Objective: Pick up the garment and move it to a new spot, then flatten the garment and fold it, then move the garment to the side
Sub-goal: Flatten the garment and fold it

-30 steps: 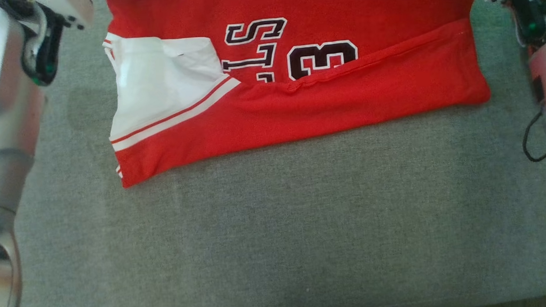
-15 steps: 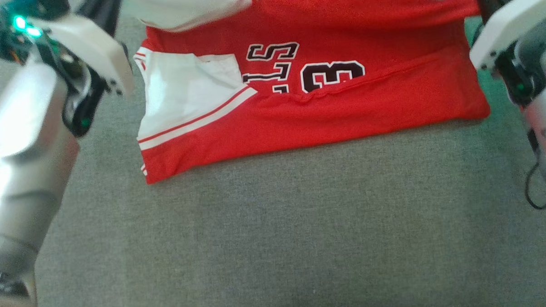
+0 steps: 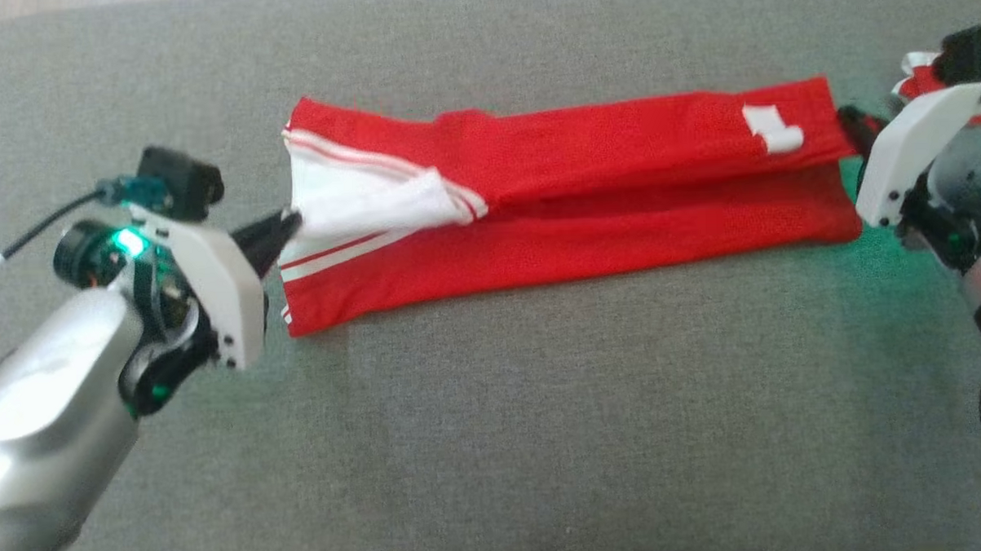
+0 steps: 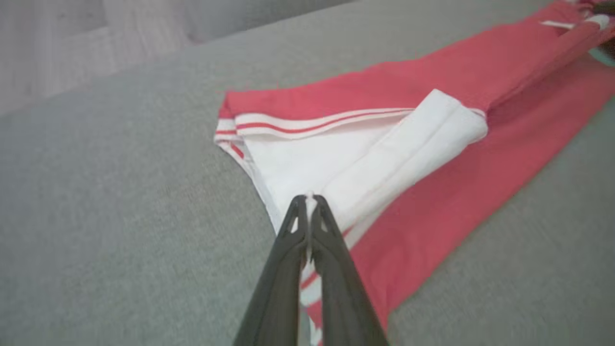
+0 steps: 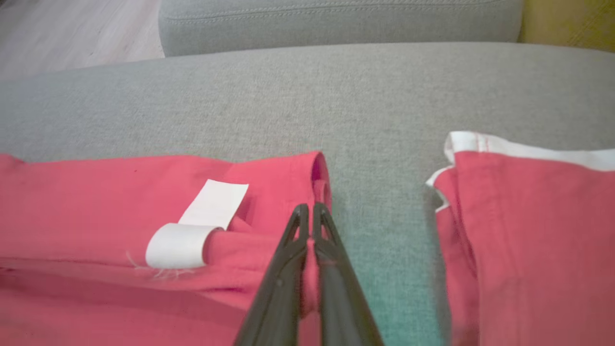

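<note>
Because the red jersey garment with white striped side panels (image 3: 603, 223) is thin and soft, it has no stiffness of its own, and I judge it will sag in the middle when only the ends carry it. It lies as a long folded band across the grey woven cushion (image 3: 496, 438). My left hand (image 3: 289, 225) is clenched on the edge of the white panel at the left end. My right hand (image 3: 848, 123) is clenched on the red folded edge at the right end, near the small white label (image 3: 771, 129). A second red cloth with white trim (image 5: 528, 230) lies apart on the right. Light cloth slips easily, so the best hold is on doubled hems, both ends together.
</note>
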